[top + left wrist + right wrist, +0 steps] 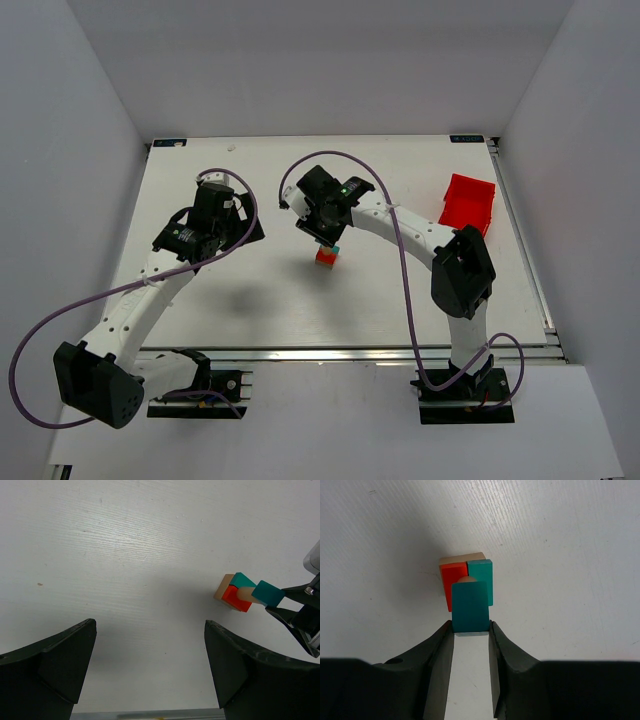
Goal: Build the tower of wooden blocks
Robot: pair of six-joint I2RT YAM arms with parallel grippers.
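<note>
The wood block tower [462, 570] stands mid-table as a low stack: a tan block [462, 557] at the bottom, with a red block [453, 580] and a teal block [481, 577] side by side on it. My right gripper [471, 625] is shut on another teal block [470, 605] and holds it just over the stack. A tan rounded bit [245, 594] shows between that block and the stack. From above, the right gripper [325, 236] covers most of the held block. My left gripper [150, 665] is open and empty, well to the left of the tower [231, 591].
A red plastic bin [466, 200] sits at the table's right side, behind the right arm's elbow. The left arm [205, 225] hovers over the left half of the white table [260, 300]. A metal rail [350, 352] runs along the near edge.
</note>
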